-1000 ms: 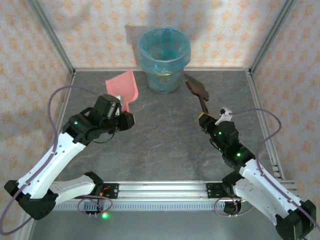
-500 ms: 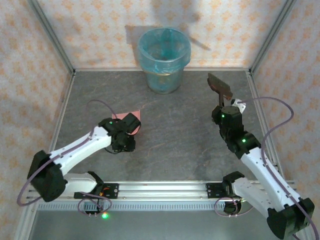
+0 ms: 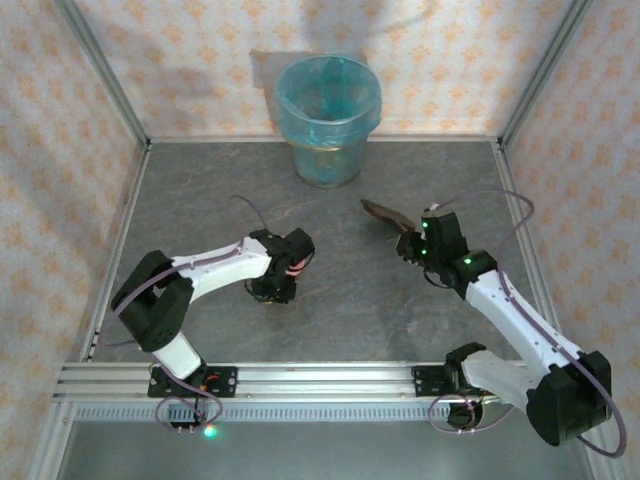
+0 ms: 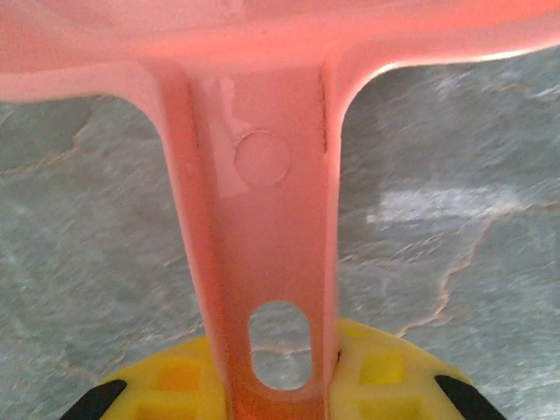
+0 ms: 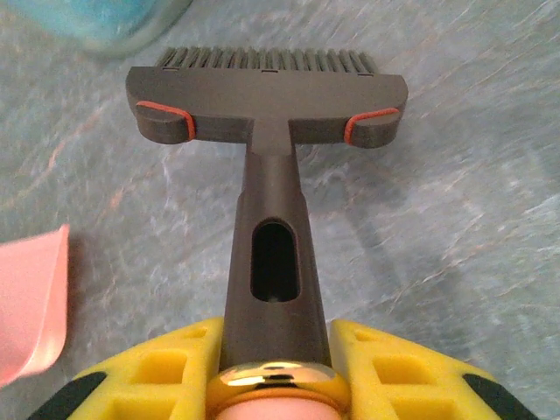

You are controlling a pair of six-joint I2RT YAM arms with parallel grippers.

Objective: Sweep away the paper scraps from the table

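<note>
Bins first: we see one translucent bin (image 3: 345, 140) with a blue liner standing at the far edge of the table (image 3: 340, 290), about midway along it. Through its wall a dull yellowish patch shows low down. We cannot tell what that patch is, nor whether the paper scraps lie in there.

Our second holder is the pink dustpan (image 4: 254, 201). From the left wrist we see its long handle, with an oval hanging hole near the end, widening into the pan at the top of the view. That camera looks along the handle, so what the pan holds is hidden from us. The left gripper (image 4: 278, 389) is clamped on the end of that handle, a yellow pad on each side. From above, this gripper (image 3: 275, 285) points down at the table's middle-left area.

The right gripper (image 5: 276, 359) is closed on the handle of a dark grey brush (image 5: 267, 96), whose wide head has orange bands at both ends and bristles facing away from the wrist. From above, the brush (image 3: 385, 213) reaches out to the left of the gripper, in front of the bin and apart from it. In the right wrist view a pink corner of the dustpan (image 5: 31, 302) lies on the mottled grey surface to the left of the brush.
</note>
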